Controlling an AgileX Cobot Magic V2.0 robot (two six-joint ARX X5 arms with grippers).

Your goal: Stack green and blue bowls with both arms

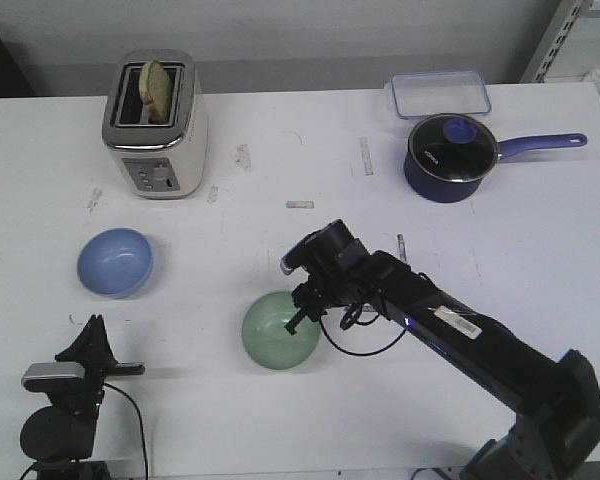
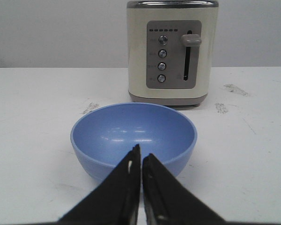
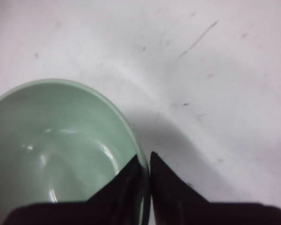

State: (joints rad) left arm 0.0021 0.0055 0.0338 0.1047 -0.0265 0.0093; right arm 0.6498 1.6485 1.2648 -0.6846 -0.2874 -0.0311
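The pale green bowl [image 1: 273, 336] is at the table's front middle. My right gripper [image 1: 300, 318] is shut on its right rim, one finger inside and one outside, as the right wrist view shows at the gripper [image 3: 146, 158] and the bowl [image 3: 61, 140]. I cannot tell whether the bowl is lifted off the table. The light blue bowl [image 1: 115, 262] sits upright and empty at the left. My left gripper [image 1: 93, 330] is low near the front edge, just short of the blue bowl [image 2: 131, 129]. In the left wrist view the gripper [image 2: 141, 153] is shut and empty.
A cream toaster [image 1: 155, 125] with a slice of toast stands at the back left, behind the blue bowl; it also shows in the left wrist view [image 2: 171, 51]. A dark navy saucepan [image 1: 450, 155] with a lid and a clear container [image 1: 440, 93] stand at the back right.
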